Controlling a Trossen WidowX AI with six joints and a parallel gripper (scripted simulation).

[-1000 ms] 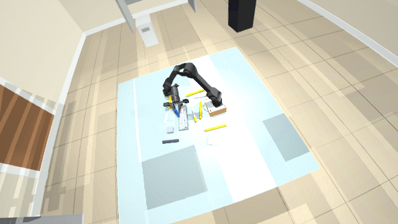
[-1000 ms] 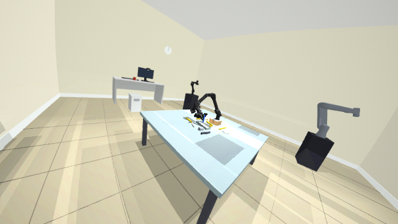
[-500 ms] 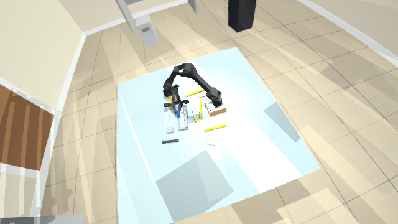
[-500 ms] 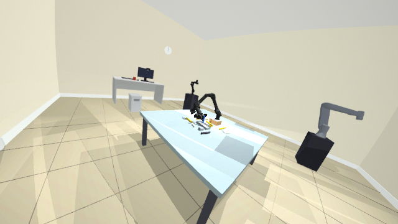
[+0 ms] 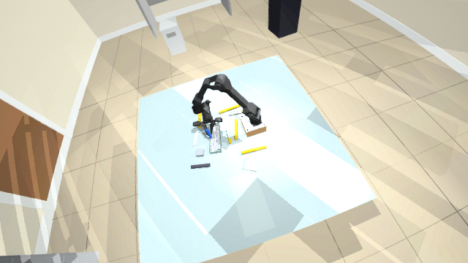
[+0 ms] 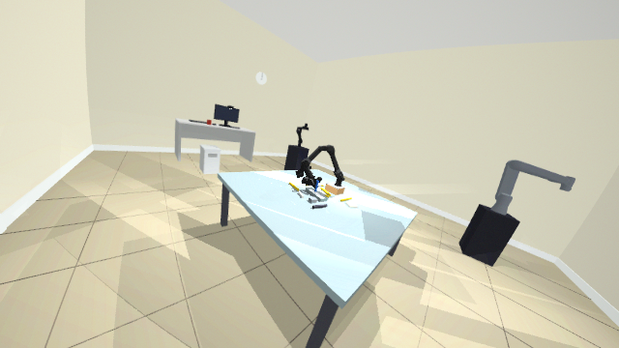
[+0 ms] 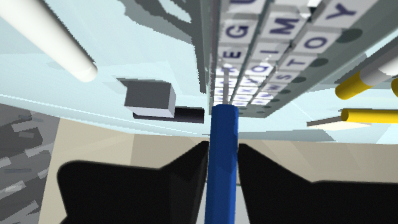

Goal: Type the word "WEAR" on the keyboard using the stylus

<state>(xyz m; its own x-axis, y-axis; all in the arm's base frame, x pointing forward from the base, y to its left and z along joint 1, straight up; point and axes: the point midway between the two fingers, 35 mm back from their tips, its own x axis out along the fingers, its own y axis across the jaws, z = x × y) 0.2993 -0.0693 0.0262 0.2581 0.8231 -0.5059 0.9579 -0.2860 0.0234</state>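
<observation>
My gripper (image 7: 223,148) (image 5: 207,125) (image 6: 312,183) is shut on the blue stylus (image 7: 222,150) (image 5: 208,131) (image 6: 315,185). In the wrist view the stylus runs up between the two black fingers, and its tip reaches the near end of the grey keyboard (image 7: 280,55) (image 5: 216,140) (image 6: 315,195). The key under the tip is hidden by the stylus. Lettered keys such as E, G, Q, T, O and Y show beyond it. In the top view the arm bends over the keyboard's far end on the pale glass desk (image 5: 292,175) (image 6: 314,232).
Several yellow pencils (image 5: 253,150) (image 7: 367,116) (image 5: 229,109) lie around the keyboard. A white cylinder (image 7: 50,37), a grey block (image 7: 150,99) (image 5: 199,152) and a dark bar (image 5: 200,166) (image 6: 319,206) lie left of it. A wooden box (image 5: 254,129) (image 6: 337,188) lies beside the arm's base.
</observation>
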